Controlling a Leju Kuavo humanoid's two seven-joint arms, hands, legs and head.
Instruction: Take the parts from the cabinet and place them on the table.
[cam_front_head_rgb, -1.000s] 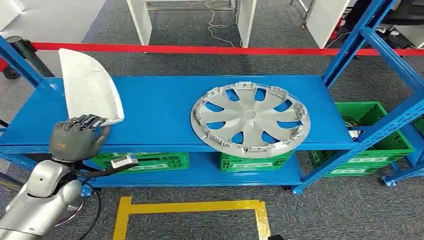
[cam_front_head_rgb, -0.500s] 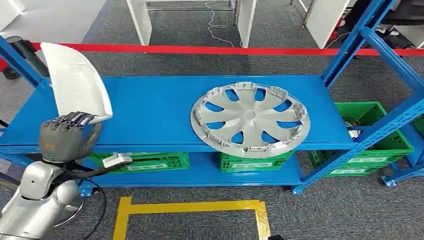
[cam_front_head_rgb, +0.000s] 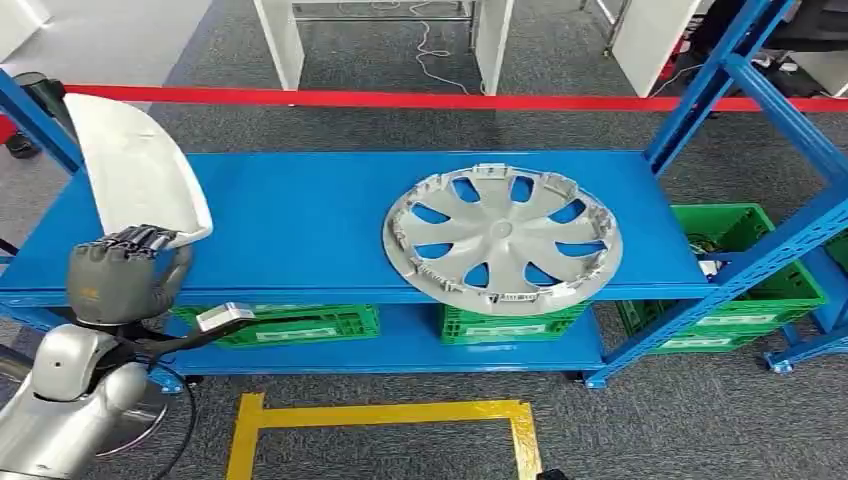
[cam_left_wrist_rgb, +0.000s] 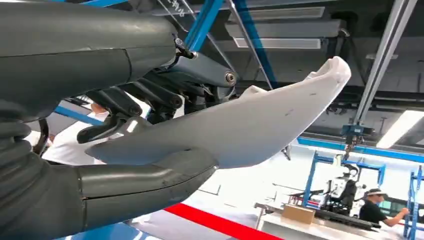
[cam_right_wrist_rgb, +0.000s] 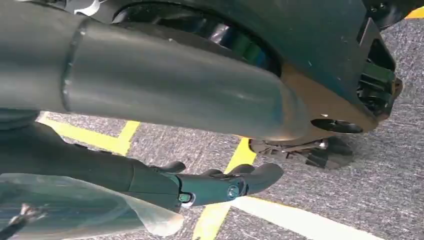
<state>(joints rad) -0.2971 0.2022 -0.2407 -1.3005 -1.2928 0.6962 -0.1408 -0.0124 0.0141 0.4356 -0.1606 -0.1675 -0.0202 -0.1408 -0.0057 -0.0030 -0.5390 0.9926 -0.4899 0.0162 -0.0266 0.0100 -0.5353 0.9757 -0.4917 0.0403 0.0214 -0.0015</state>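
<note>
Parts from the blue cabinet (cam_front_head_rgb: 320, 215) are two: the silver hubcap (cam_front_head_rgb: 502, 240) lies flat on the upper shelf, at about 3 o'clock from the white curved panel (cam_front_head_rgb: 135, 170). This panel is raised over the shelf's left end, and the left hand (cam_front_head_rgb: 118, 278) grips its lower edge between thumb and fingers. The right hand (cam_right_wrist_rgb: 200, 187) hangs over grey floor with yellow tape (cam_right_wrist_rgb: 225, 170), fingers loosely extended, holding nothing.

hubcap (cam_front_head_rgb: 502, 240) on shelf (cam_front_head_rgb: 310, 225) right | panel (cam_front_head_rgb: 135, 165) over left end | crates (cam_front_head_rgb: 505, 322) below
</note>
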